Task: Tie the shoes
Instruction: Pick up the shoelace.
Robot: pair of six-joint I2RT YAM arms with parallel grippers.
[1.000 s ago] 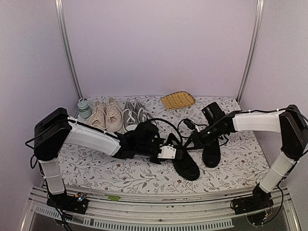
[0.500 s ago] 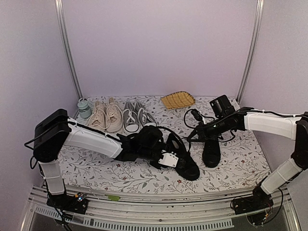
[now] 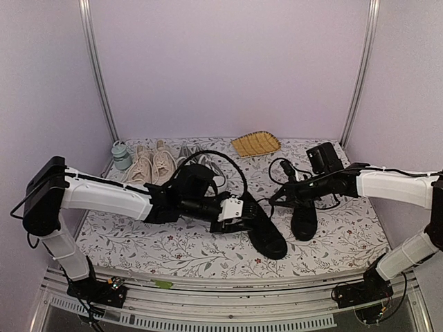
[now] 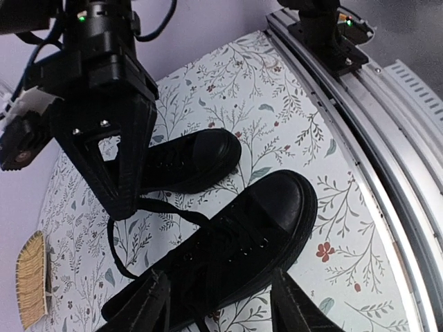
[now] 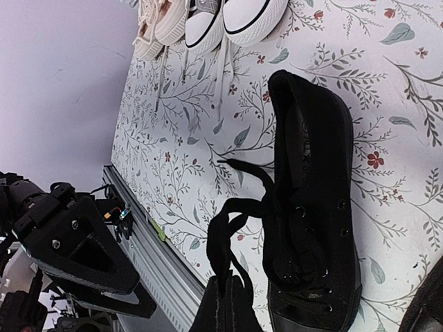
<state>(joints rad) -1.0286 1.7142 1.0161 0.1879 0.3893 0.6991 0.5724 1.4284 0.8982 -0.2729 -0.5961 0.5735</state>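
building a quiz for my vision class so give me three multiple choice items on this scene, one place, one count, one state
1. The yellow woven tray lies at: A) the floral-cloth table's far edge B) near edge C) middle
2. Count of all-black canvas sneakers: A) one B) two C) four
3. The right gripper is: A) wide open B) shut on a black lace C) holding a cup
A, it lies by the back wall; B, two sit side by side; B, it pinches the lace.

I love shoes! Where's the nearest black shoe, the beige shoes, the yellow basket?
nearest black shoe [image 4: 228, 256]: left wrist view, laced top.
beige shoes [image 3: 163, 164]: top view, right shoe's laces.
yellow basket [image 3: 255, 144]: top view, its woven middle.
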